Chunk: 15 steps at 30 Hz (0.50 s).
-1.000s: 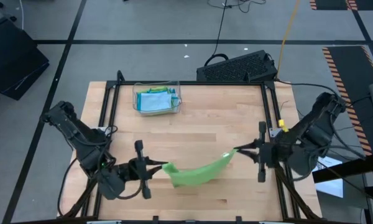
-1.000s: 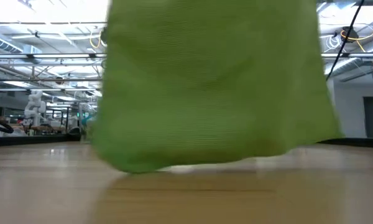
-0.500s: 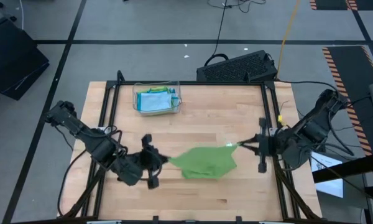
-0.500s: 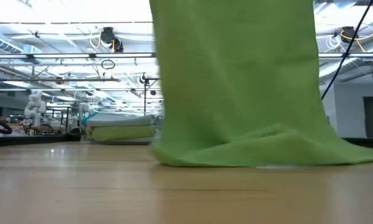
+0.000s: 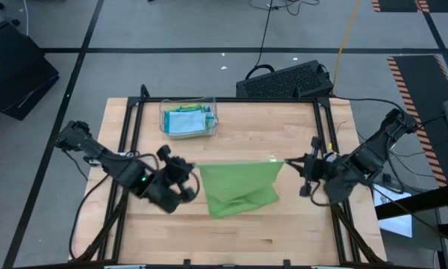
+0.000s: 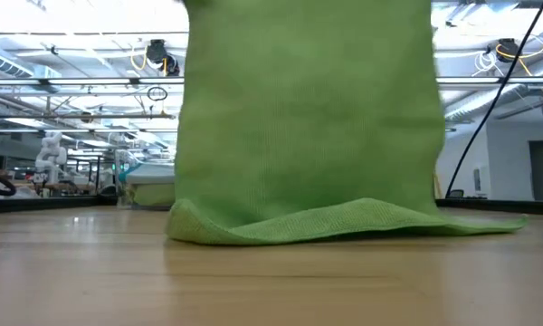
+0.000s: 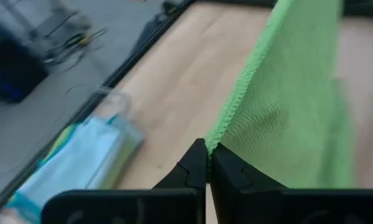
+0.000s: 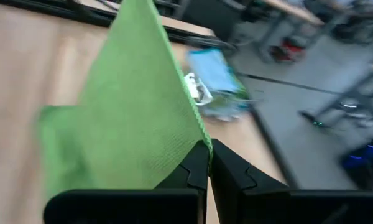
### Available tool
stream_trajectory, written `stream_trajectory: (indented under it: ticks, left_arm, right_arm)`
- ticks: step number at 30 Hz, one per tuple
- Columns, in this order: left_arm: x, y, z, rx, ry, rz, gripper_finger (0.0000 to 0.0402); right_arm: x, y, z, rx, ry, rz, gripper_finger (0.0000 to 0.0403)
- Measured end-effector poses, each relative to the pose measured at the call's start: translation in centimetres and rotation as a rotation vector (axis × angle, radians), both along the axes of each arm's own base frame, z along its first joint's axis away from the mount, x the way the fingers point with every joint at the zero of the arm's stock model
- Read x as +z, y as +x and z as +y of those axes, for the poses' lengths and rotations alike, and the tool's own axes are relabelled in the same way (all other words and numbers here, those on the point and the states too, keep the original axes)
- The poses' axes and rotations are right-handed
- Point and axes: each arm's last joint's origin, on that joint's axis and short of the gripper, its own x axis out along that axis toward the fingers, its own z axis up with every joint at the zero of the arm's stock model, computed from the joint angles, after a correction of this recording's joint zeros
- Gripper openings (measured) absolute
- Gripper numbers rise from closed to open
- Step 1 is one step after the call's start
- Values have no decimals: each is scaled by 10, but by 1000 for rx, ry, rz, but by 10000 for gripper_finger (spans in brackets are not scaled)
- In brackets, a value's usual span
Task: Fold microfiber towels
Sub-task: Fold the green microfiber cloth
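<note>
A lime green microfiber towel [image 5: 237, 187] hangs stretched between my two grippers, with its lower part lying on the wooden table [image 5: 284, 127]. In the low view the towel [image 6: 308, 145] hangs like a curtain, its lower edge [image 6: 326, 225] on the table. My left gripper [image 5: 193, 173] is shut on the towel's left upper corner. My right gripper [image 5: 287, 166] is shut on the right upper corner. A small white tag [image 8: 196, 88] shows on the towel's top edge. My left gripper pinches the towel's upper corner [image 7: 212, 140] between its two fingers, coming level from the table's left. The top edge runs taut away from it; the towel hangs below, lower part on the table. My right gripper pinches the other upper corner [image 8: 202, 144] between its two fingers, coming level from the table's right. The towel hangs below it, with its lower edge on the table.
A clear plastic tray [image 5: 188, 119] holding folded blue and green cloths stands at the table's far left. A black case [image 5: 285, 79] lies beyond the far edge. Bare wood lies near and to the right of the towel.
Both grippers have carried the towel toward the table's far edge and lowered it. The towel, which hung clear and sagging, is now spread wide with its top edge drawn taut and its lower part laid on the table.
</note>
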Motion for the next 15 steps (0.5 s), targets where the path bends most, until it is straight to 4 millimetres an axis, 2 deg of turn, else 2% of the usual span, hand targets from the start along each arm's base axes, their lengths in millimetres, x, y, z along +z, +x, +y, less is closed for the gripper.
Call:
stream_trajectory:
  ticks: [7,10,15]
  left_arm:
    - [-36,12,38,131,-12,91,13]
    - [-42,18,41,116,-41,72,15]
    - [-38,25,35,41,-34,27,5]
  right_arm:
    - [-38,10,-24,-106,-189,77,4]
    - [-51,17,-35,-149,-242,67,4]
    - [-60,31,-52,-194,-256,-15,4]
